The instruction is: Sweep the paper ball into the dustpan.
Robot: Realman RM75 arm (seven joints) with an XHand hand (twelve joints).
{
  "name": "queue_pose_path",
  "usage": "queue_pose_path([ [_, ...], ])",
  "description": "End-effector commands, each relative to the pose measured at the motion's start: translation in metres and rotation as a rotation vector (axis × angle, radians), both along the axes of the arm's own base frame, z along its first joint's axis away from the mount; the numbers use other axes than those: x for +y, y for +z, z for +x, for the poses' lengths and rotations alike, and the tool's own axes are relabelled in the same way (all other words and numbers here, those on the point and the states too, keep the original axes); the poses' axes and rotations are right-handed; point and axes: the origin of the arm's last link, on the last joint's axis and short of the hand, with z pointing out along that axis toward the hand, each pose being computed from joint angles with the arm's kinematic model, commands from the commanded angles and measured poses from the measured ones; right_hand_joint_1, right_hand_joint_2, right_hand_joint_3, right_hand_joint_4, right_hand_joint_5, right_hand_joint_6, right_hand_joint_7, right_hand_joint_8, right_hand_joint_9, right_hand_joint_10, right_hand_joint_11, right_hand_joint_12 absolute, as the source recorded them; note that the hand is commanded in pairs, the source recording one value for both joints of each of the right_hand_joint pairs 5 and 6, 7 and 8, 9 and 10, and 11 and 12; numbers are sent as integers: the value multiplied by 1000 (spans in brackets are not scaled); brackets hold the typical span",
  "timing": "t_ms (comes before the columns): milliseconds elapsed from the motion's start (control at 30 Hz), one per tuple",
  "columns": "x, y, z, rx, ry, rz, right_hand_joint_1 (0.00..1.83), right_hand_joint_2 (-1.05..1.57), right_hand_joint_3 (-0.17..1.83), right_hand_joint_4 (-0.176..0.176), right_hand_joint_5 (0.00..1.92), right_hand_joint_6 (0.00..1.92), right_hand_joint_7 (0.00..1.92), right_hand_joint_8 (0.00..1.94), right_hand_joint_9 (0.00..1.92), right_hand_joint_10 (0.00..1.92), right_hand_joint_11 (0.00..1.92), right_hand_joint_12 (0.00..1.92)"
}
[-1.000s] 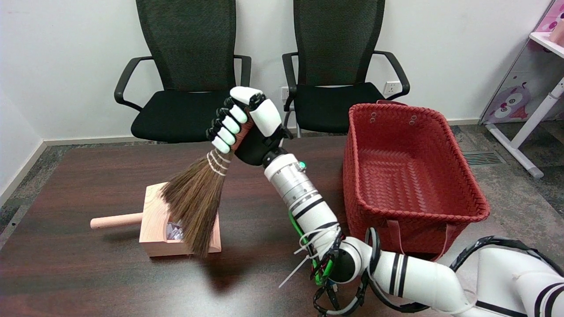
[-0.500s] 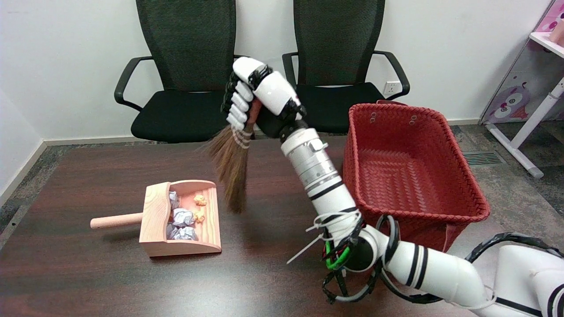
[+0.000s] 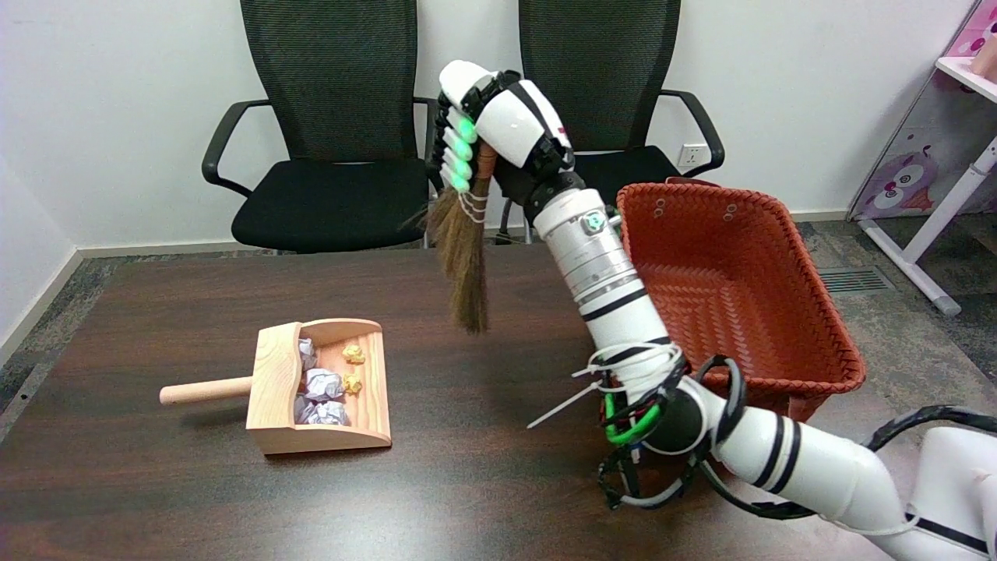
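My right hand (image 3: 498,128) grips the handle of a small straw broom (image 3: 464,257) and holds it high above the table, bristles hanging down clear of the surface. The wooden dustpan (image 3: 273,405) lies at the left of the table, its round handle pointing left. Inside it are several crumpled paper balls, grey-white ones (image 3: 322,385) and small yellow ones (image 3: 354,354). The broom hangs well to the right of the dustpan and above it.
A red woven basket (image 3: 826,327) stands on the table's right side, close behind my right forearm. Two black office chairs (image 3: 327,195) stand beyond the table's far edge. A white shelf frame (image 3: 935,234) is at the far right.
My right hand has lifted the broom up and to the right, away from the dustpan. The bristles no longer cover the pan, so the paper balls inside show.
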Motion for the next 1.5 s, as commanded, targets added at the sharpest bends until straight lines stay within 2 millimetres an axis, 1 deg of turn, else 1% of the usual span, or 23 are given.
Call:
queue_pose_path([
  [33,1,37,3,27,-181,49,741,1571,1667,39,1920,1920,1920,1920,1920,1920,1920,1920],
  [300,-1,64,6,42,-231,43,745,1571,1651,37,1920,1920,1920,1920,1920,1920,1920,1920],
  [533,-2,79,1,5,-246,-26,747,1571,1648,37,1920,1920,1920,1920,1920,1920,1920,1920],
  [867,-1,84,-2,-8,-250,-54,752,1571,1636,37,1920,1920,1920,1920,1920,1920,1920,1920],
  [1033,-3,90,-4,-6,-259,-70,755,1571,1629,36,1920,1920,1920,1920,1920,1920,1920,1920],
  [1133,-4,94,-1,-12,-248,-82,755,1571,1629,36,1920,1920,1920,1920,1920,1920,1920,1920],
  [1167,-3,96,3,-11,-238,-84,755,1571,1629,36,1920,1920,1920,1920,1920,1920,1920,1920],
  [1267,-1,107,27,14,-190,-84,755,1571,1630,35,1920,1920,1920,1920,1920,1920,1920,1920],
  [1300,-1,114,40,21,-171,-83,755,1571,1630,35,1920,1920,1920,1920,1920,1920,1920,1920],
  [1500,5,155,100,11,-137,-104,755,1571,1632,34,1920,1920,1920,1920,1920,1920,1920,1920],
])
